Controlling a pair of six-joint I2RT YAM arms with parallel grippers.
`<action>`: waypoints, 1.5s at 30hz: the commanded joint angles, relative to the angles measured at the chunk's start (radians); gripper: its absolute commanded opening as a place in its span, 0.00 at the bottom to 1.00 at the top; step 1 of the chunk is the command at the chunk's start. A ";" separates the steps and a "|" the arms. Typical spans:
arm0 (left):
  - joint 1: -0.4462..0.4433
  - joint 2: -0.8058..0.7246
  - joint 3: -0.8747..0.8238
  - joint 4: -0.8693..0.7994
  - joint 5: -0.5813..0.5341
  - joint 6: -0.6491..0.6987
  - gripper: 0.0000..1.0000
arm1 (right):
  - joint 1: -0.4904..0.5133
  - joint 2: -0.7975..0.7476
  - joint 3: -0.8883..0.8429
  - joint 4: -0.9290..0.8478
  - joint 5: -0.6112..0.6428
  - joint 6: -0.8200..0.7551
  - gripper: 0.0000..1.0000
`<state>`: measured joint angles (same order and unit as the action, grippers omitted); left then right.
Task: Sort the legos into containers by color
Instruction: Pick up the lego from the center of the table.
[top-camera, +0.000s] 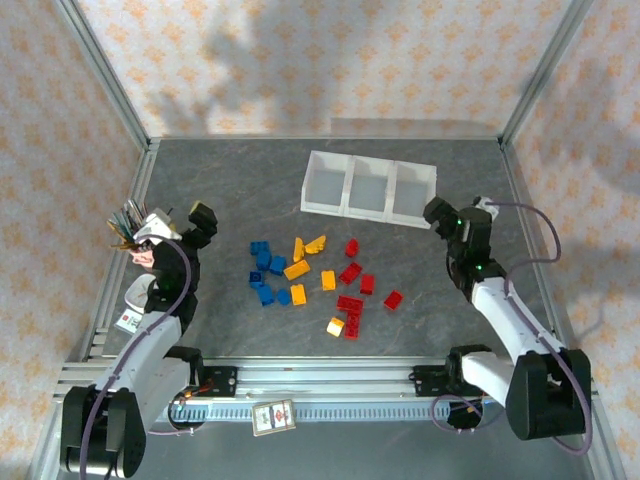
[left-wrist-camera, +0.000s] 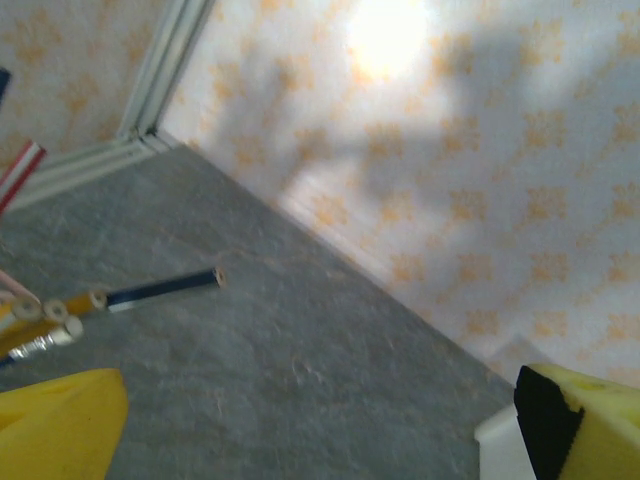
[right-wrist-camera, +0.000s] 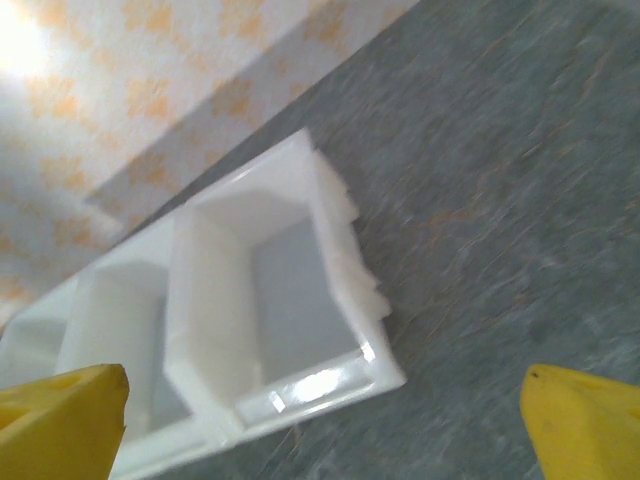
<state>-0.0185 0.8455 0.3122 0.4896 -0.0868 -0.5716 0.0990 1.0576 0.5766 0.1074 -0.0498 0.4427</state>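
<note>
Containers (right-wrist-camera: 345, 280) run past right wrist view's edge; right gripper (right-wrist-camera: 322, 420) cropped.

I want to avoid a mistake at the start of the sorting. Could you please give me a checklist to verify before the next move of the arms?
1. Right claw open and empty: ok.
2. Left claw open and empty: ok.
3. Tray upright, its three compartments empty: ok.
4. Legos all on the table, in front of the tray: ok.
5. Pens away from the left claw: not ok, they stand close beside it.
6. Each brick free to be pinched alone: cannot tell, several lie tightly together.
</note>
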 joint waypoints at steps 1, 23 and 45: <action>-0.001 -0.048 0.033 -0.178 0.133 -0.062 0.99 | 0.058 0.030 0.064 -0.139 -0.049 -0.002 1.00; -0.481 0.071 0.167 -0.371 0.138 -0.142 0.99 | 0.505 0.314 0.277 -0.486 0.058 0.005 0.99; -0.558 0.240 0.214 -0.261 0.105 -0.179 0.99 | 0.633 0.710 0.548 -0.490 0.227 0.283 0.67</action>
<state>-0.5701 1.0782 0.4950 0.1989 0.0395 -0.7437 0.7280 1.7462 1.0863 -0.3676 0.1005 0.6708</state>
